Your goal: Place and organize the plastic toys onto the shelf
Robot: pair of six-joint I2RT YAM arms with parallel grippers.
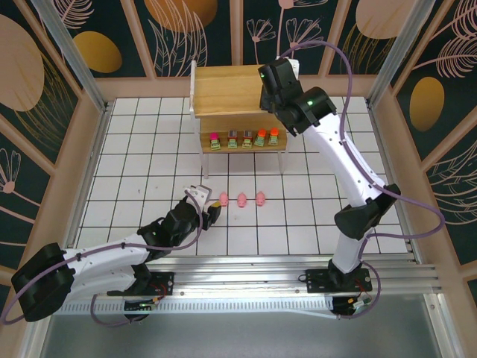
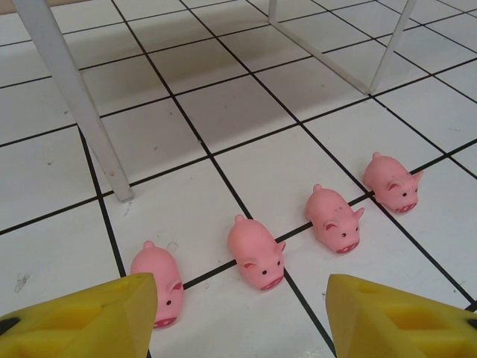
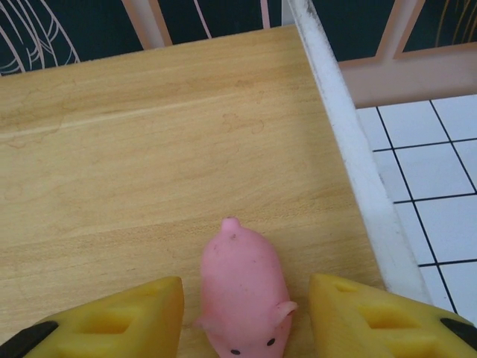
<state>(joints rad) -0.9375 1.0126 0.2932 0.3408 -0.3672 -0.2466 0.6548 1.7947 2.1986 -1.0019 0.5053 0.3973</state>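
Tiled counter [image 1: 134, 149] bears the shelf [image 1: 223, 86]: five blocky toys [image 1: 246, 139] below, one pig [image 3: 240, 268] on top, untouched inside the open right claw [image 3: 246, 298]. Left claw [image 2: 240, 294] gapes empty near four pigs [image 2: 257, 253].

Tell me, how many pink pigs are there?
5. Four pigs line the table before the left gripper; one pig sits on the shelf top, between the fingers of the right gripper.

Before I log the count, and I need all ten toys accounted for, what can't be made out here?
Top view: the right gripper hides the shelf pig; the left gripper hides the fourth floor pig.
Top view: the blocky toys are too small to tell their shapes.
Right wrist view: the shelf pig's snout is cut off by the bottom edge.
Left wrist view: a finger covers part of the fourth floor pig.
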